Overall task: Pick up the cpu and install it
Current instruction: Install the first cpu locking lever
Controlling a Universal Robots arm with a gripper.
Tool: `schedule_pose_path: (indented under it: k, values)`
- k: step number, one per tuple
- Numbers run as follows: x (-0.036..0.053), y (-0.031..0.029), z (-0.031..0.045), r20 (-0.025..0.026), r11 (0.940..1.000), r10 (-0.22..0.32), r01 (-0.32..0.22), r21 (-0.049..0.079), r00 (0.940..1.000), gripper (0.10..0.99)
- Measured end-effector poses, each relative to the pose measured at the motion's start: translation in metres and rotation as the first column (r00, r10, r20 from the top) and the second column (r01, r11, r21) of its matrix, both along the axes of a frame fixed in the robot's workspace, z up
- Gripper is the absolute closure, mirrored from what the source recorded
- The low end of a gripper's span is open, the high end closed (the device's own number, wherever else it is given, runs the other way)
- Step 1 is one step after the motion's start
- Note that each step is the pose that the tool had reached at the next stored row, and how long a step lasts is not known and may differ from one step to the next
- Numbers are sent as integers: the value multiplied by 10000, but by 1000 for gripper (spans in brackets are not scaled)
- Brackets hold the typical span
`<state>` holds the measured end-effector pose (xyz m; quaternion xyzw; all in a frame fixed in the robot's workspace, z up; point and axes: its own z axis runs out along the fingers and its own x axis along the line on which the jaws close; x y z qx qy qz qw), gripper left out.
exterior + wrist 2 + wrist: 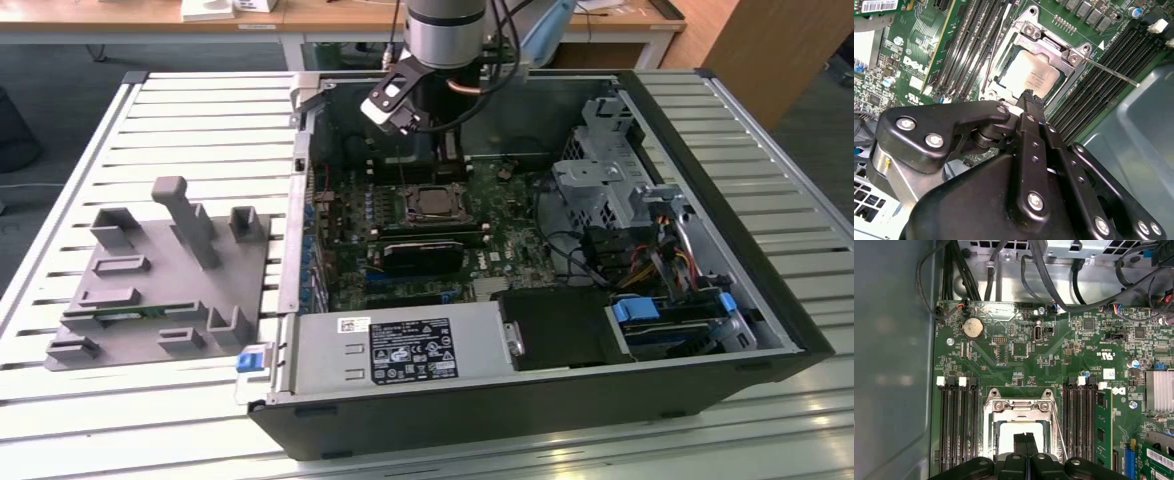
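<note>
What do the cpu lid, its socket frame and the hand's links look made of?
Square silvery-grey cpu: metal lid, matte, soft even sheen. Bright silver socket frame: probably plated steel, sharp glints, pressed edges. Black hand: satin-black links with silver bolts, anodised metal or hard plastic; can't tell which.
</note>
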<state>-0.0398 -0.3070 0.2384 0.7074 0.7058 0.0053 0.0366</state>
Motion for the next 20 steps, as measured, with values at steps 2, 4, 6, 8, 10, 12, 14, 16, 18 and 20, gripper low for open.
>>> schedule_pose_path:
  k: [2, 4, 6, 8, 10, 12, 14, 16, 18, 20]
  values:
    - [0, 0, 20, 0, 10000, 0, 0, 0, 10000, 980]
    - [0, 0, 44, 0, 10000, 0, 0, 0, 10000, 980]
    - [0, 0, 69, 0, 10000, 0, 0, 1, 10000, 980]
    - [0, 0, 96, -1, 10000, 0, 0, 0, 10000, 980]
    - [0, 0, 125, 0, 10000, 0, 0, 1, 10000, 980]
    - [0, 0, 159, 1, 10000, 0, 0, 1, 10000, 980]
    - [0, 0, 187, 0, 10000, 0, 0, 0, 10000, 980]
    - [0, 0, 224, 1, 10000, 0, 0, 1, 10000, 980]
    - [0, 0, 275, 0, 10000, 0, 0, -1, 10000, 980]
    - [0, 0, 324, 0, 10000, 0, 0, 0, 10000, 980]
